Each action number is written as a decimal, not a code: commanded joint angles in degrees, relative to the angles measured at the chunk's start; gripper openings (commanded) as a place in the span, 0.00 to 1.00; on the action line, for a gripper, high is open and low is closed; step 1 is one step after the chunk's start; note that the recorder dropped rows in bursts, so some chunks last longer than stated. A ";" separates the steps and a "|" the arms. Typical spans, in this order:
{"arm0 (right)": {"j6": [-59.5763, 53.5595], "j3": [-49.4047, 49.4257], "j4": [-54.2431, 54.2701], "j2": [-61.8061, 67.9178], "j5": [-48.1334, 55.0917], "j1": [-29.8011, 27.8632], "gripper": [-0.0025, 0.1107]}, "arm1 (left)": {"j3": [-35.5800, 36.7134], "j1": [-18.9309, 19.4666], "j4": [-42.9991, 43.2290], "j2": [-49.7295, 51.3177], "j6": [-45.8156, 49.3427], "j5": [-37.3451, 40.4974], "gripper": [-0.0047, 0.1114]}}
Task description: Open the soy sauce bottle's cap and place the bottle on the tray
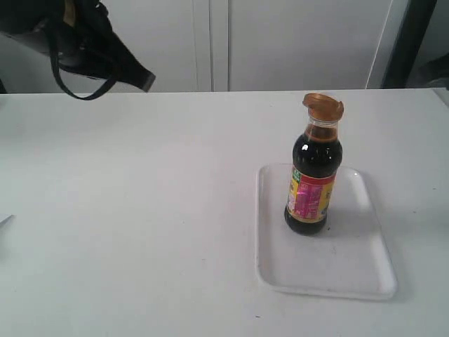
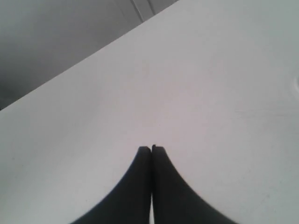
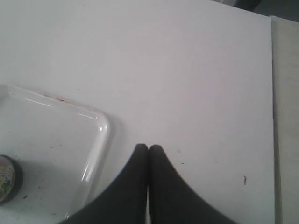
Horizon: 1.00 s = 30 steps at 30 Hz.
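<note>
jaws of the left gripper (image 2: 151, 148) and right gripper (image 3: 148, 147) are seen shut, empty, and the soy sauce bottle (image 1: 313, 182), cap (image 1: 323, 107) tilted up, is stood upright toward 9 o'clock of the tray (image 1: 330, 274).

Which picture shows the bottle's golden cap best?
The exterior view: the cap shows whole, lid tilted up, atop the soy sauce bottle. The right wrist view catches only the bottle's base on the tray, no cap. The left wrist view shows neither.
</note>
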 commanded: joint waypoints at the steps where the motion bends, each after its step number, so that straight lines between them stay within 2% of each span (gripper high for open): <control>1: -0.10 -0.25 -0.52 -2.57 0.82 2.33 0.02 | 0.05 3.67 -1.78 -0.76 2.62 3.94 0.04; 7: 0.28 -0.25 -0.39 -4.54 1.90 3.98 0.02 | 0.43 7.72 -2.03 -1.01 3.83 7.57 0.04; 19: 0.28 -0.25 -1.04 -7.61 4.43 3.96 0.02 | 9.24 13.19 -4.06 -11.06 4.25 5.37 0.04; 30: 1.82 1.45 -1.04 -9.69 8.56 3.96 0.02 | 16.67 17.06 -6.53 -22.10 -3.53 6.03 0.04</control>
